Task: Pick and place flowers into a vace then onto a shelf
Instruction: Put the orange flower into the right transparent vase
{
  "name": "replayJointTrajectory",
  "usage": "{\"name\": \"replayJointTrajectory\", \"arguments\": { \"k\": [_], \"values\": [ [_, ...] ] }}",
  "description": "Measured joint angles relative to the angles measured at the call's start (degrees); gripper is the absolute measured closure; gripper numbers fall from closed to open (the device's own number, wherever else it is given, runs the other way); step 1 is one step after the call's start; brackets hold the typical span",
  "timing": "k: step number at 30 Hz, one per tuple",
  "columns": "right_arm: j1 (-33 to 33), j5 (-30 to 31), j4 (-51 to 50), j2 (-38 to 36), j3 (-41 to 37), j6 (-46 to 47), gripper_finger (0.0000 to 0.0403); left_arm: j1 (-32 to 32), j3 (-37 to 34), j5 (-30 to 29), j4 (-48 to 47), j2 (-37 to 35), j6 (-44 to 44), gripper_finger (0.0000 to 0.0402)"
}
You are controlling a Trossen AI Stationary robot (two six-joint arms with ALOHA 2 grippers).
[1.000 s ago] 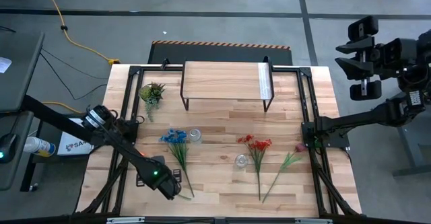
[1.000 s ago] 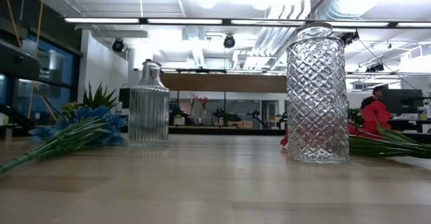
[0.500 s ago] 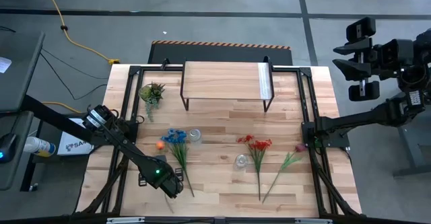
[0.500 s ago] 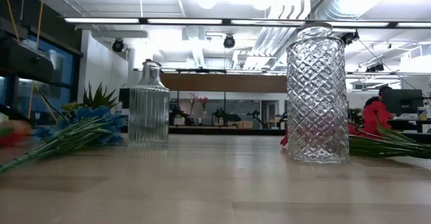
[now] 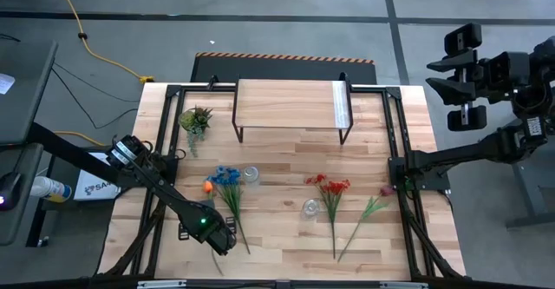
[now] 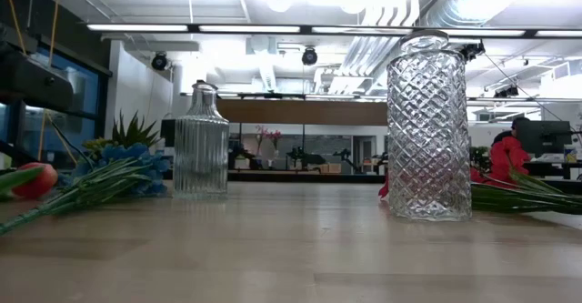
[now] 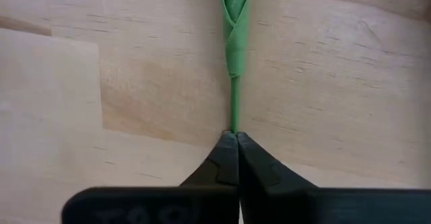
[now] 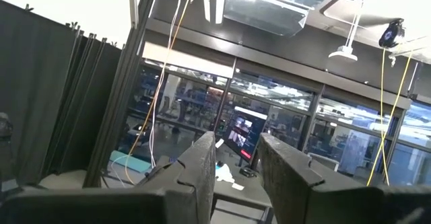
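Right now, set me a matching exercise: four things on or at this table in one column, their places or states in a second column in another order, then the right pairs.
Things:
1. orange tulip
2. left gripper
3. right gripper
4. diamond-cut vase

Places or states:
A. raised off the table's right side, fingers apart, holding nothing
B. upright and empty beside the red flowers
C. head just left of the blue flowers
D. shut on a green stem over the wooden table

Pairs: 1-C, 2-D, 3-A, 4-B
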Motion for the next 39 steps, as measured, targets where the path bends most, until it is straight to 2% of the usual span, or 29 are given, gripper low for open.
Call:
{"name": "replayJointTrajectory", "arguments": {
  "k": [25,32,39],
  "values": [
    [0.0,0.02,-0.04,0.0,0.0,-0.13,0.0295,-0.09,7.55,-1.29,-9.97,0.26,0.24,0.0381],
    [0.0,0.02,-0.14,0.0,0.0,-0.11,0.0295,-0.61,14.4,-2.06,-21.41,0.2,0.49,0.0381],
    [0.0,0.07,-1.52,0.0,0.0,-0.11,0.0295,-1.36,26.35,-5.27,-38.38,0.09,0.68,0.0381]
  ]
}}
